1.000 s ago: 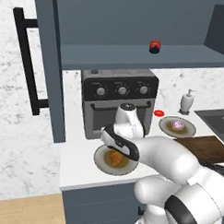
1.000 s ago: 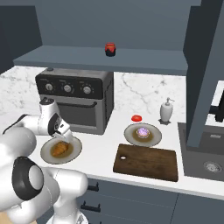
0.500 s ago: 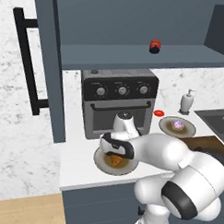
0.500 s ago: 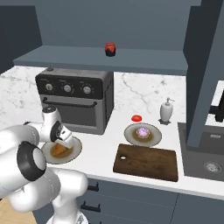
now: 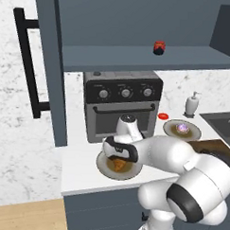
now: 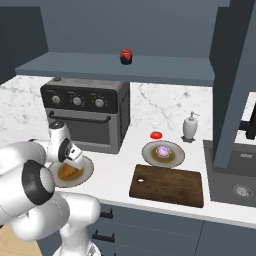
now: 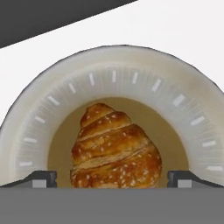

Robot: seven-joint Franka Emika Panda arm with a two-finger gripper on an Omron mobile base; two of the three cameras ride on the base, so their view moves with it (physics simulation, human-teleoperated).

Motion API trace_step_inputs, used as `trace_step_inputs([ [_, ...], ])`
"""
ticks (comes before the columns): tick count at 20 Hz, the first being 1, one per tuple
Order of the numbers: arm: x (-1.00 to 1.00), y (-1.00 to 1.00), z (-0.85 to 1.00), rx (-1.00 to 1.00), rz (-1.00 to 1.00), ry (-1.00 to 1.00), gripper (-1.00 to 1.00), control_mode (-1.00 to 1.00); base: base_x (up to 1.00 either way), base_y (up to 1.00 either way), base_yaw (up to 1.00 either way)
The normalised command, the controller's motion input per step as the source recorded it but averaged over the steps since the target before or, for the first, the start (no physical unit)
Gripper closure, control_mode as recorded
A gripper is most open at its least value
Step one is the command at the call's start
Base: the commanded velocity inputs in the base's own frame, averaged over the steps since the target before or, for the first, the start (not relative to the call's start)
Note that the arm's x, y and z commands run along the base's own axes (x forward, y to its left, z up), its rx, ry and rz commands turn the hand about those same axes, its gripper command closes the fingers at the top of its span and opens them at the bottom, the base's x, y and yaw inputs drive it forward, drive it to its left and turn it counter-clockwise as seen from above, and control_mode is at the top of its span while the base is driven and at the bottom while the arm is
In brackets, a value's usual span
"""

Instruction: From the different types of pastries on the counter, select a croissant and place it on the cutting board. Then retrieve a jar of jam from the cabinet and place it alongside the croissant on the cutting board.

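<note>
In the left base view, the gripper [image 5: 118, 159] was seen lowered over the croissant [image 5: 117, 164] on its plate [image 5: 105, 168], before the oven [image 5: 122, 105]; the jam jar [image 5: 159, 48] sat on the cabinet shelf. In the right base view, the cutting board [image 6: 167, 185] lay well apart, bare. In the hand view, the fingertips [image 7: 41, 179] were spread wide, flanking the croissant without gripping it.

The croissant [image 7: 114, 151] looks flaky, ridged and glossy golden-brown. Its plate [image 7: 183, 109] is smooth, glossy, pale grey at the rim and brown in the centre. The cutting board [image 6: 167, 185] is dark matt wood; the counter [image 6: 117, 175] plain smooth white.
</note>
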Motion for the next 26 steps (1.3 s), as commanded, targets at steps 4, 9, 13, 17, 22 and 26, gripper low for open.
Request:
trace_step_inputs([
  [4,0.04,0.00,-0.26,0.00,0.01,-0.02,-1.00,-1.00,0.00,0.00,0.00],
  [9,0.02,0.00,-0.35,0.00,0.01,-0.01,-1.00,-1.00,0.00,0.00,0.00],
  [13,0.01,0.01,-0.34,0.00,0.01,0.02,1.00,-1.00,0.00,0.00,0.00],
  [17,-0.07,0.00,-0.17,0.04,0.00,0.08,1.00,-1.00,0.00,0.00,0.00],
  [22,-0.06,0.01,0.18,-0.05,0.00,0.10,1.00,-1.00,0.00,0.00,0.00],
  [26,-0.09,0.00,0.51,-0.20,0.00,0.00,1.00,-1.00,0.00,0.00,0.00],
])
